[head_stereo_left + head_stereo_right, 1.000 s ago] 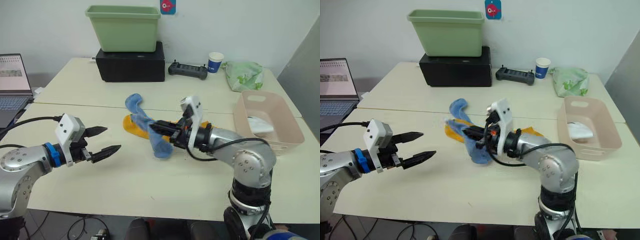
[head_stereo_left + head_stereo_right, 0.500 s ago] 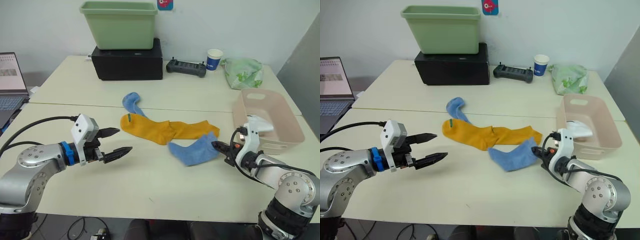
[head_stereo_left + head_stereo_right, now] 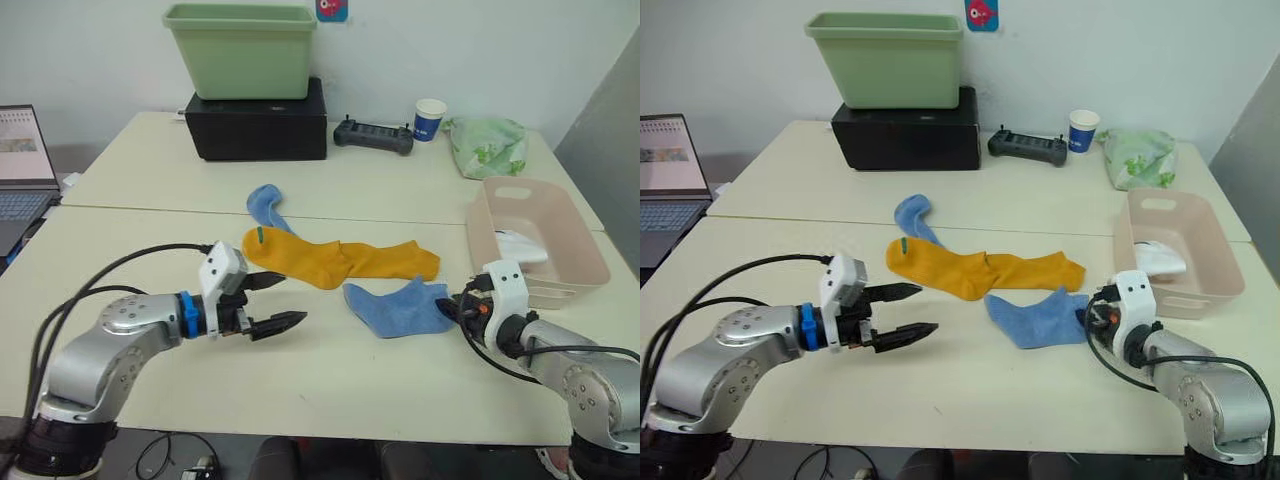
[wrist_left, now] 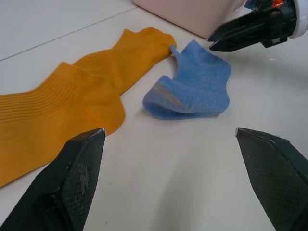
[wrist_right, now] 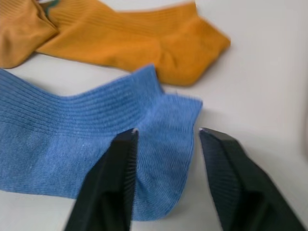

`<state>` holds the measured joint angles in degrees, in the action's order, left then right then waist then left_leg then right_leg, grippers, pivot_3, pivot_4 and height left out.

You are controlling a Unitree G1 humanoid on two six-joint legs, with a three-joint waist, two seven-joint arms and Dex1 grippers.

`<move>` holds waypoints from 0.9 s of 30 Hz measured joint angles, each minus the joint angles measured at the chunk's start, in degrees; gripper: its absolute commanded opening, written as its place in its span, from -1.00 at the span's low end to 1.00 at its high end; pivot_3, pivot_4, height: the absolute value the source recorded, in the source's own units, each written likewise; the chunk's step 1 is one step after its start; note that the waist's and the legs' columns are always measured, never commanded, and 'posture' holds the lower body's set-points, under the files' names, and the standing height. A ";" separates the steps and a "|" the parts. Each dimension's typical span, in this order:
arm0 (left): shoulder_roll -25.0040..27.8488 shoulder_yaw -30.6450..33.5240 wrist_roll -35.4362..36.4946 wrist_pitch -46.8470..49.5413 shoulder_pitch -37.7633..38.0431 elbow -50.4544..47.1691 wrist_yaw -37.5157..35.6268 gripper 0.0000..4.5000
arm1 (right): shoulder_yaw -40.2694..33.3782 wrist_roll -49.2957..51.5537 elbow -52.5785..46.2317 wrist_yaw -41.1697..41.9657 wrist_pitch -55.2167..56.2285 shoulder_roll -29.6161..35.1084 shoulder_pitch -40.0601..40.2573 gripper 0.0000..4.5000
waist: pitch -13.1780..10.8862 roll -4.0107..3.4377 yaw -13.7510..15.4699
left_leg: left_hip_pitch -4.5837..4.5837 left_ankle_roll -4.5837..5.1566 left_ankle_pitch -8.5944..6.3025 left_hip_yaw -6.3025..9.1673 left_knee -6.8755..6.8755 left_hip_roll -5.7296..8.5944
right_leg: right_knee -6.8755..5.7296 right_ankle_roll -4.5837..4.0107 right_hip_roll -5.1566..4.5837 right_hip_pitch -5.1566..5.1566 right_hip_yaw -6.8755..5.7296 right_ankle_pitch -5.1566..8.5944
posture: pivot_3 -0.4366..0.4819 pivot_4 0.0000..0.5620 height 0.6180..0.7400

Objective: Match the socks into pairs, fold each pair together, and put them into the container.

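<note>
Left eye view: the blue sock [image 3: 400, 308] lies flat on the bench [image 3: 330, 370], at 5 o'clock from the yellow socks [image 3: 335, 260], and the pink basket [image 3: 570, 250] sits at 3 o'clock.

Left wrist view: the left claw [image 4: 178, 178] is wide open, holding nothing.

Right wrist view: the right claw [image 5: 166, 139] is open a little over the sock's edge, not gripping.

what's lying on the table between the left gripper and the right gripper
One light blue sock lies flat between the left gripper and the right gripper, seen in both eye views.
</note>
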<state>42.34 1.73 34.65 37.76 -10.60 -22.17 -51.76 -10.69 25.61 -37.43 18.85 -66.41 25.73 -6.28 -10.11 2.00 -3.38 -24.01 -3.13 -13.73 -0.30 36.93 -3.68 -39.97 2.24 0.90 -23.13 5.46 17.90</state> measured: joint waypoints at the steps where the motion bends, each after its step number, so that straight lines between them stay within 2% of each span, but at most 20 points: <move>1: -0.33 -0.70 -0.47 -0.38 -0.32 0.11 0.03 1.00 | 0.90 -0.38 0.00 0.72 2.20 1.05 0.86 0.59 | 0.00 0.00 -0.01 | 0.01 0.00 0.00 0.01 0.00 0.00 | -0.01 0.01 0.00 0.00 0.00 0.00 | -0.05 -0.47 0.66; 3: -2.05 -3.28 -3.20 -2.56 -2.75 2.62 -0.08 1.00 | 1.58 -1.04 -0.19 3.06 6.68 3.34 3.23 0.88 | 0.02 -0.03 0.19 | 0.02 0.01 0.01 0.03 0.02 0.02 | -0.01 0.01 0.00 0.03 -0.02 -0.01 | -0.05 -0.47 0.66; 7: -6.42 -10.26 -10.80 -10.24 -8.77 14.84 -1.68 1.00 | 1.28 0.62 -1.79 7.61 11.84 4.89 5.90 0.88 | 0.04 -0.03 0.72 | 0.03 0.03 0.02 0.04 0.12 0.04 | 0.00 0.09 0.02 0.11 -0.02 -0.09 | -0.05 -0.47 0.66; 10: -8.63 -12.98 -13.77 -13.85 -11.87 21.41 -4.14 1.00 | 0.92 1.03 -1.88 8.74 13.52 5.28 7.17 0.88 | 0.04 -0.03 0.79 | 0.03 0.03 0.02 0.00 0.13 0.05 | 0.01 0.05 0.01 0.12 0.04 -0.14 | -0.05 -0.47 0.66; 16: -16.55 -14.03 -15.47 -15.35 -19.41 31.36 -5.57 1.00 | 0.43 2.68 -2.56 9.65 14.57 5.37 9.99 0.88 | 0.06 -0.01 1.54 | 0.00 0.05 0.03 0.07 0.13 0.05 | -0.01 -0.07 0.04 0.13 -0.05 -0.22 | -0.05 -0.47 0.66; 20: -19.04 -14.82 -15.59 -14.52 -22.04 33.89 -7.91 1.00 | 0.32 3.82 -3.70 10.40 14.58 5.95 12.35 0.88 | 0.07 -0.02 1.44 | 0.02 0.05 0.03 0.05 0.13 0.06 | 0.00 -0.07 0.04 0.14 0.01 -0.22 | -0.05 -0.47 0.66; 23: -19.39 -16.36 -16.56 -14.88 -22.53 35.52 -10.58 0.73 | 0.26 5.00 -4.35 10.82 14.58 6.37 12.93 0.90 | 0.07 -0.02 1.40 | 0.04 0.05 0.04 0.12 0.13 0.05 | -0.02 -0.07 0.06 0.15 -0.03 -0.22 | -0.05 -0.47 0.66; 27: -19.29 -17.29 -17.49 -15.66 -22.59 36.13 -13.09 0.14 | -0.04 6.06 -5.29 10.95 14.59 6.53 13.85 0.90 | 0.07 -0.03 1.49 | 0.05 0.06 0.04 0.13 0.15 0.06 | -0.02 -0.06 0.06 0.19 -0.03 -0.23 | -0.05 -0.47 0.66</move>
<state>23.04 -15.56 17.15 22.10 -33.18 13.96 -64.85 -10.73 31.68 -42.72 29.80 -51.83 32.26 7.57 -10.05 1.97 -1.89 -23.96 -3.07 -13.69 -0.17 37.08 -3.62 -40.00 2.18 0.96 -22.94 5.43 17.67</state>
